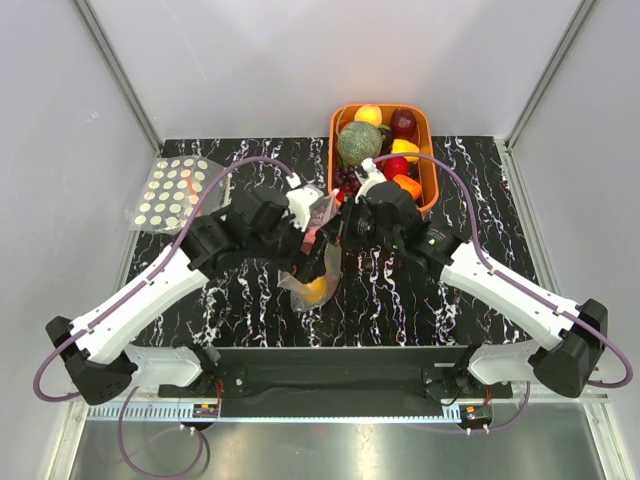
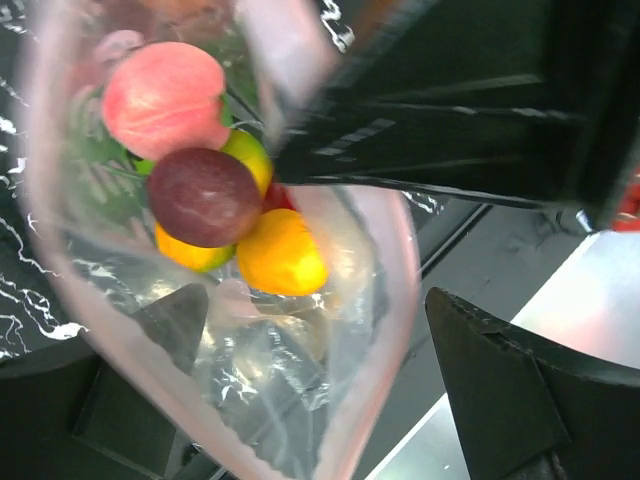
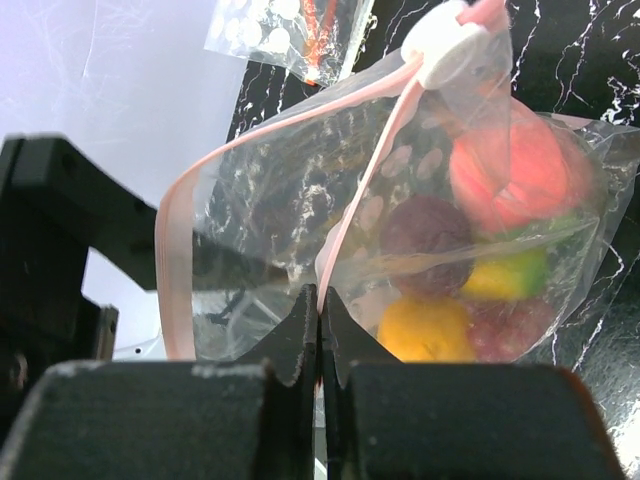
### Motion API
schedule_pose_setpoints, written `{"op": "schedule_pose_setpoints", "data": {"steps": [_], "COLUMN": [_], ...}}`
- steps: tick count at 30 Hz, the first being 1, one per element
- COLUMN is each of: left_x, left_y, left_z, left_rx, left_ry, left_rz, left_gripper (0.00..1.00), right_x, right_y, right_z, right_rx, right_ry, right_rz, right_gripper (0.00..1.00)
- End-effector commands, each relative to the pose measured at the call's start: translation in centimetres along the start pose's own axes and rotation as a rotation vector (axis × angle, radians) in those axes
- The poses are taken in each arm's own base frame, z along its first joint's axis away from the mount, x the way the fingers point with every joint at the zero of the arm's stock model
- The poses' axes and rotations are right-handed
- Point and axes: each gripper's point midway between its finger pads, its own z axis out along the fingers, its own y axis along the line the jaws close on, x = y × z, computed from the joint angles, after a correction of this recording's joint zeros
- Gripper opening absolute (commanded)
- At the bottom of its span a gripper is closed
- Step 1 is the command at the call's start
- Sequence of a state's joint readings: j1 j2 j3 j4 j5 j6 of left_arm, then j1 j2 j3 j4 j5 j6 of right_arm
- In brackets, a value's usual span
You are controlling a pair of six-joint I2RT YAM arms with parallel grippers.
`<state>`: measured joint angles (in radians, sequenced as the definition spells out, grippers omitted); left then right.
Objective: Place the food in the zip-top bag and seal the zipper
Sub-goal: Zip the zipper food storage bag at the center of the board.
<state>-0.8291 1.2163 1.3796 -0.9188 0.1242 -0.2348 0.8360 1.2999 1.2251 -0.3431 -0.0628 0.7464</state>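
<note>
The zip-top bag [image 1: 316, 270], clear plastic with pale pink dots, is at the centre of the overhead frame, held up between the two arms. Inside it, bunched together, are a pink fruit [image 2: 165, 95], a dark purple fruit [image 2: 205, 195] and an orange-yellow fruit [image 2: 282, 252]. Its pink zipper [image 3: 176, 250] is unsealed. In the right wrist view one strand loops out to the left and the other runs down the middle of the frame.

The right gripper [image 3: 320, 310] is closed, pinching that middle strand between its black fingers. The left gripper [image 2: 315, 320] stands wide open with a finger on either side of the bag, gripping nothing.

The bag is above a black marbled table [image 1: 450, 300]. An orange basket [image 1: 432, 150] of more fruit sits at upper centre-right. A second bag [image 1: 170, 195], cream-dotted, lies flat at upper left.
</note>
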Motion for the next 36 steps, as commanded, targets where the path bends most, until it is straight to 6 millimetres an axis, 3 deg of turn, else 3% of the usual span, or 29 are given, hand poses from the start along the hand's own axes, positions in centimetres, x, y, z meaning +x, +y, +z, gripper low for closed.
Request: {"op": "schedule_pose_setpoints", "data": {"steps": [1,4,5,6,7,8,9,16,19,20,21,22,23,24,26,27,28,32,36], "left_x": [-2.0,-1.5,-1.0,-0.7,-0.4,0.0,0.3,0.5,0.9,0.9,1.0,1.0,1.2,1.3,1.4,1.4,1.5,1.3,1.3], "left_y": [-0.4,0.6,1.1,1.3,1.8,2.1,2.2,1.5,0.9,0.7,0.7,0.6,0.4,0.2,-0.5,-0.7,-1.1,-2.3,-2.4], "left_z": [0.2,1.1,1.6,1.7,1.9,2.1,2.1,0.9,0.7,0.5,0.5,0.3,0.3,0.2,-0.1,-0.2,-0.4,-1.3,-1.9], "left_rx": [-0.029,-0.1,-0.129,-0.143,-0.171,-0.18,-0.185,-0.113,-0.049,-0.034,-0.026,-0.008,0.008,0.024,0.07,0.088,0.115,0.188,0.199], "left_ry": [-0.054,-0.013,0.013,0.024,0.034,0.045,0.05,-0.002,0.001,-0.005,-0.004,-0.008,-0.007,-0.007,-0.011,-0.012,-0.011,-0.033,-0.053], "left_rz": [0.079,0.099,0.102,0.102,0.095,0.095,0.094,0.068,0.061,0.06,0.054,0.051,0.055,0.061,0.081,0.096,0.101,0.125,0.126], "left_gripper": [0.97,0.86,0.75,0.5,0.29,0.11,0.0,0.0,0.0,0.0,0.0,0.0,0.0,0.0,0.0,0.0,0.0,0.0,0.0], "right_x": [-2.1,-2.3,-2.3,-2.4,-2.5,-2.8,-2.8,-5.4,-6.1,-6.3,-7.2,-6.6,-7.0,-7.5,-5.5,-5.0,-4.4,-3.0,-2.7], "right_y": [2.2,2.6,2.7,2.8,2.7,2.7,2.1,-0.7,-1.7,-2.9,-2.7,-2.1,-3.4,-2.5,-1.1,-0.6,-0.5,-1.9,-2.4], "right_z": [-0.3,-0.2,-0.2,-0.3,-0.4,-0.8,-0.9,-3.1,-3.8,-4.4,-4.7,-5.0,-5.6,-5.8,-6.0,-5.9,-5.8,-4.3,-4.1], "right_rx": [-0.041,-0.049,-0.051,-0.053,-0.053,-0.046,-0.021,0.094,0.061,0.037,-0.009,-0.097,-0.114,-0.181,-0.34,-0.391,-0.428,-0.467,-0.49], "right_ry": [-0.064,-0.065,-0.062,-0.065,-0.067,-0.086,-0.087,-0.187,-0.192,-0.18,-0.207,-0.176,-0.187,-0.209,-0.134,-0.117,-0.093,-0.045,-0.085], "right_rz": [0.024,0.039,0.038,0.028,0.019,0.007,-0.013,-0.184,-0.256,-0.264,-0.274,-0.287,-0.314,-0.368,-0.541,-0.586,-0.625,-0.77,-0.824], "right_gripper": [0.02,0.08,0.13,0.3,0.38,0.47,0.63,0.72,0.69,0.68,0.67,0.65,0.67,0.7,0.77,0.88,0.9,0.89,0.89]}}
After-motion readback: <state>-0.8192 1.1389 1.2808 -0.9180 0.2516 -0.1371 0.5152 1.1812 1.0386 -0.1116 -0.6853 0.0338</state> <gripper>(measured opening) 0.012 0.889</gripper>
